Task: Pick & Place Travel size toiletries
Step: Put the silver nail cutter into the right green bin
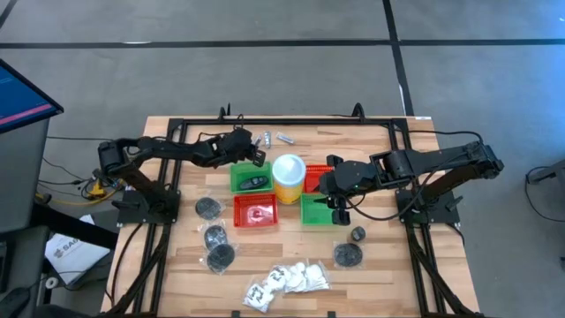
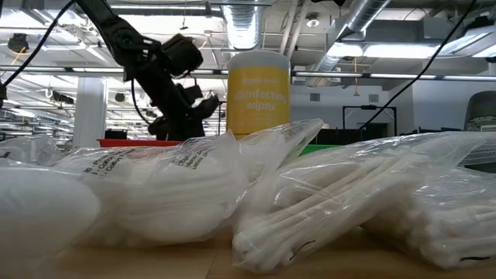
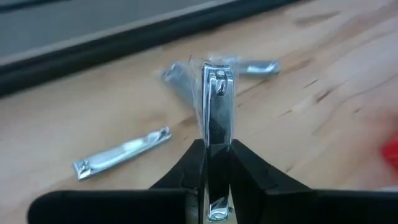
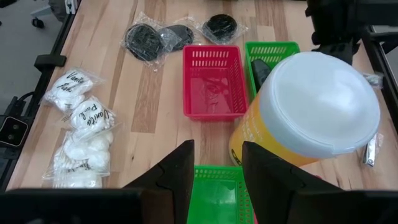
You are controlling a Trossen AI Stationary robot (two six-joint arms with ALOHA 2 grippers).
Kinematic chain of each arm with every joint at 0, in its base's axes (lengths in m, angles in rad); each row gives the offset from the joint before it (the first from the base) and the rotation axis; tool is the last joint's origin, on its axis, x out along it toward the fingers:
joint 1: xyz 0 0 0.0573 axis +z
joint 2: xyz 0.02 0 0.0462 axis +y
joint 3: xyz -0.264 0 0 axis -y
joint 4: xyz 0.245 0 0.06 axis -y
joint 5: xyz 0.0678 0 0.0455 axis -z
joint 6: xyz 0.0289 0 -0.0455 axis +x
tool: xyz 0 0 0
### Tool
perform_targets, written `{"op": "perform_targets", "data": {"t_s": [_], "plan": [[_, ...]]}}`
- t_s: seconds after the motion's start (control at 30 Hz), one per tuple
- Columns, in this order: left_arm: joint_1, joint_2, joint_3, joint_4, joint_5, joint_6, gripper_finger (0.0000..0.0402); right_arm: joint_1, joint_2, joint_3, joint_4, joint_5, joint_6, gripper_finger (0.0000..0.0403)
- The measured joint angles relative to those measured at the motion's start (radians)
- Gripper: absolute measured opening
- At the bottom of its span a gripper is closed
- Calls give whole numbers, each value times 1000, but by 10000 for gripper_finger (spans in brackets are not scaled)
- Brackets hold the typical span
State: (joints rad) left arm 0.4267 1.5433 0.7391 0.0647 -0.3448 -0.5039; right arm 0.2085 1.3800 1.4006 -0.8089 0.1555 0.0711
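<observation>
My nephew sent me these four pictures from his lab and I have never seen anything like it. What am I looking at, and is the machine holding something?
Two dark robot arms work at a wooden table. One picture looks down from above, one looks level across the tabletop, and two come from cameras on the arms' wrists. On the table lie red and green baskets, a yellow wipes tub, dark round pieces in clear bags, white packets and loose nail clippers. The left pincer, near the table's far edge, is shut on a nail clipper. The right pincer hangs open and empty over a green basket.
</observation>
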Motion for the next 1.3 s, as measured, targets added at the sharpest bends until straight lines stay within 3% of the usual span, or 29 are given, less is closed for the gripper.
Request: {"op": "perform_targets", "data": {"t_s": [0.23,0.73,0.97,1.3], "plan": [[-46,-134,1,-17,-9,33,36,0,0,0,0,0,0,124],[-270,-379,1,-14,-45,165,38,-2,0,0,1,0,8,124],[-388,-396,1,51,-48,212,40,-2,0,0,12,0,8,124],[-567,-339,2,286,-47,349,41,-2,0,-1,75,1,-34,124]]}}
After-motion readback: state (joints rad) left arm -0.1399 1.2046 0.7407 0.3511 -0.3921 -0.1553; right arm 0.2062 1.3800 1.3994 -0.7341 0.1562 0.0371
